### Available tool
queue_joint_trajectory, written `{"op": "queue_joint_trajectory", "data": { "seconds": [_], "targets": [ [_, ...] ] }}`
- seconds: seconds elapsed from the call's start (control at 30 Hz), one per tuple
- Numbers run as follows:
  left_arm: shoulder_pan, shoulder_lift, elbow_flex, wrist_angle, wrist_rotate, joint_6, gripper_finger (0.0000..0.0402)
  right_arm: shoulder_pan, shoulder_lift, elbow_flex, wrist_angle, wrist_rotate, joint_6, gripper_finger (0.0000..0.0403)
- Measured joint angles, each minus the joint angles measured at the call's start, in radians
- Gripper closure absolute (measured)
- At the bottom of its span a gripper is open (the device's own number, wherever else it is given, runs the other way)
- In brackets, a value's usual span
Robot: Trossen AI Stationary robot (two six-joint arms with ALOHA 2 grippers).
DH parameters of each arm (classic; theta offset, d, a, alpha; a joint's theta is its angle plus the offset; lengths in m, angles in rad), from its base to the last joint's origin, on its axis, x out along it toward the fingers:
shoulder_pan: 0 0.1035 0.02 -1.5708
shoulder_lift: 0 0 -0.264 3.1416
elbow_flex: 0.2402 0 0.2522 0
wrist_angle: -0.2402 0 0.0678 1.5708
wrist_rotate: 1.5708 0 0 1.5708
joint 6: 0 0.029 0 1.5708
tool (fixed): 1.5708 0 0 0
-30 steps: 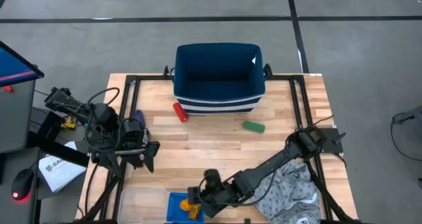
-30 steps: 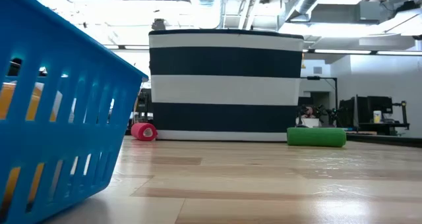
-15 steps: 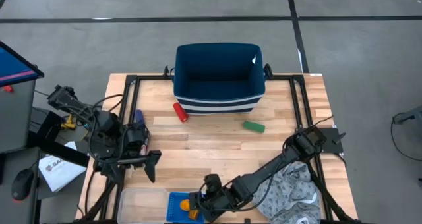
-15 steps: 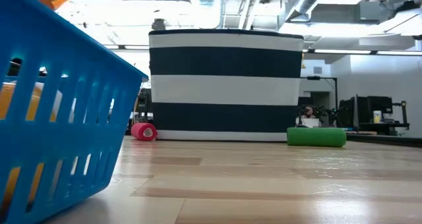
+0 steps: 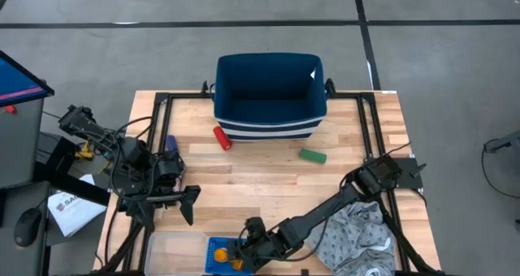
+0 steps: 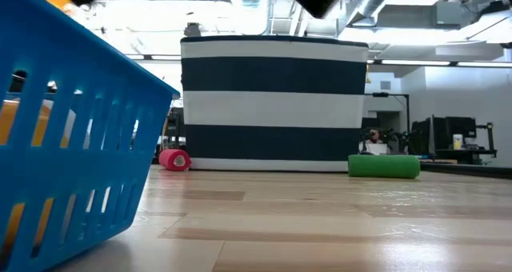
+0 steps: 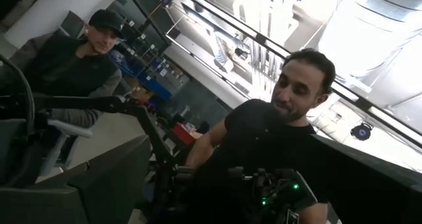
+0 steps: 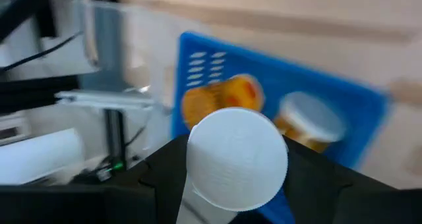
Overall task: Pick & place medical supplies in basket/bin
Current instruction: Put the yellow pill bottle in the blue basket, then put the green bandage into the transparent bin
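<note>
Over the blue basket [image 5: 218, 254] at the table's near edge, our right gripper [image 5: 244, 249] gripped a white-capped pill bottle [image 8: 237, 157]; we judged it should lower before letting go

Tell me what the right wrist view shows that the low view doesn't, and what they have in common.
Only the right wrist view shows the inside of the blue basket, where two orange pill bottles lie, one with a white cap, and the right pincer closed on a white-capped item above it.

Only the low view shows the navy white-striped tub, the red cylinder and the green piece on the wooden table.

Both show the blue basket with orange inside it.
</note>
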Motion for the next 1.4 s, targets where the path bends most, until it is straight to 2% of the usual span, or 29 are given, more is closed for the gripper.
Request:
{"op": "queue_joint_trajectory", "data": {
  "seconds": [0.17,0.43,0.8,0.93,1.13,1.4],
  "targets": [
    [0.0,0.0,0.0,0.001,0.0,0.0,0.0002,-0.002,0.023,-0.001,0.096,-0.005,-0.035,0.0186],
    [0.001,0.0,0.0,0.0,0.001,0.0,0.0002,-0.009,0.021,-0.001,0.081,0.01,-0.062,0.0141],
    [0.0,0.0,0.0,0.0,-0.012,-0.001,0.0002,-0.019,-0.001,0.0,0.071,0.011,-0.084,0.0132],
    [0.0,-0.001,0.0,-0.005,-0.001,-0.003,0.0002,-0.019,-0.038,0.001,-0.015,0.015,-0.106,0.0132],
    [0.001,-0.004,0.0,-0.028,0.008,-0.001,0.0002,-0.01,-0.124,0.0,-0.256,0.039,-0.131,0.0132],
    [0.001,-0.003,0.0,-0.029,0.005,0.026,0.0009,-0.005,-0.248,0.0,-0.403,0.044,-0.335,0.0131]
  ]
}}
